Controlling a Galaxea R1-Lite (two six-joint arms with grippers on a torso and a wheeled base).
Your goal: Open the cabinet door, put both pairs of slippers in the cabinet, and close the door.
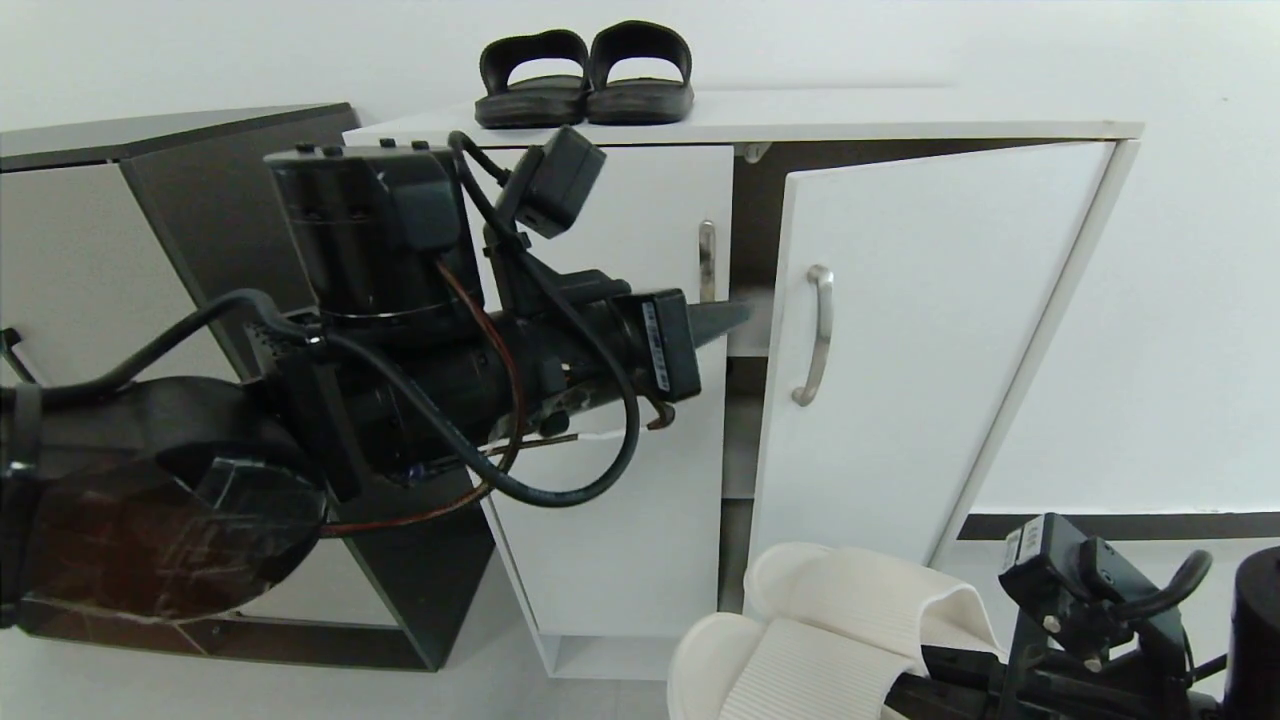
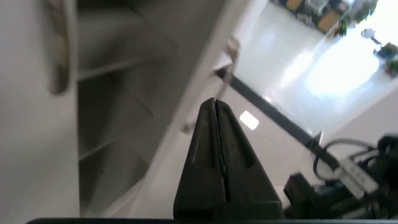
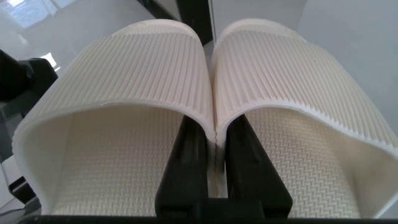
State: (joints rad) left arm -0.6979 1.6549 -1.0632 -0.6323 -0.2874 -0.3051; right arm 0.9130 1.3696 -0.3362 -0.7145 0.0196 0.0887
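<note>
a: where's the white pair of slippers (image 1: 830, 620)?
b: low in front of the cabinet (image 1: 900, 112), below its half-open right door (image 1: 930, 330). the right gripper (image 3: 214, 134) is clamped on their two inner walls, pressed together.
a: will that hold?
b: probably. they look like light, soft, ribbed foam, so they may flex.
a: and the black slippers (image 1: 585, 80)?
b: side by side on the cabinet top. they look rubbery and stiffer; i'd pinch the touching inner straps.
a: left gripper (image 1: 738, 314)?
b: fingers shut tight on nothing, at the gap between the doors.
</note>
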